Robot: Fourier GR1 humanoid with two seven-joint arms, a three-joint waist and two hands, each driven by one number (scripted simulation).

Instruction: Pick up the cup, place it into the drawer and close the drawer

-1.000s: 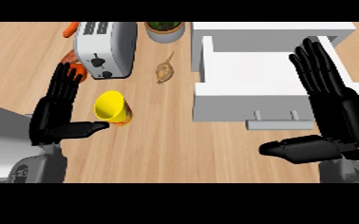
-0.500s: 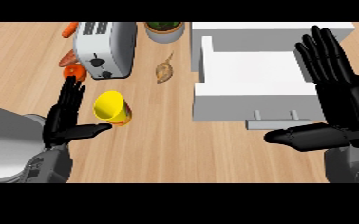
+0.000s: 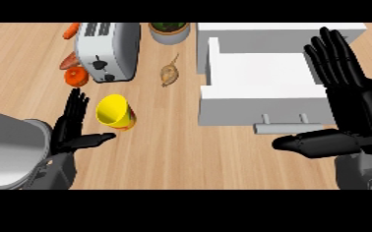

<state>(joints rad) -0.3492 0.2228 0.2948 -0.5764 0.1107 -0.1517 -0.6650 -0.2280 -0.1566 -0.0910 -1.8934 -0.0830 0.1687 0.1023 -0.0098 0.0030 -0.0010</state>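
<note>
Head view: the yellow cup point(image 3: 115, 111) stands on the counter point(image 3: 174, 147), just right of the left hand point(image 3: 73, 128), whose fingers are straight. The right hand point(image 3: 341, 108), also open, rests beside the open drawer point(image 3: 262, 86), well apart.

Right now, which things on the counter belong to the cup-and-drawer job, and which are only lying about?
For the job:
yellow cup
open white drawer
left robot hand
right robot hand

Lying about:
toaster
tomato
carrot
plant pot
small brown object
</note>
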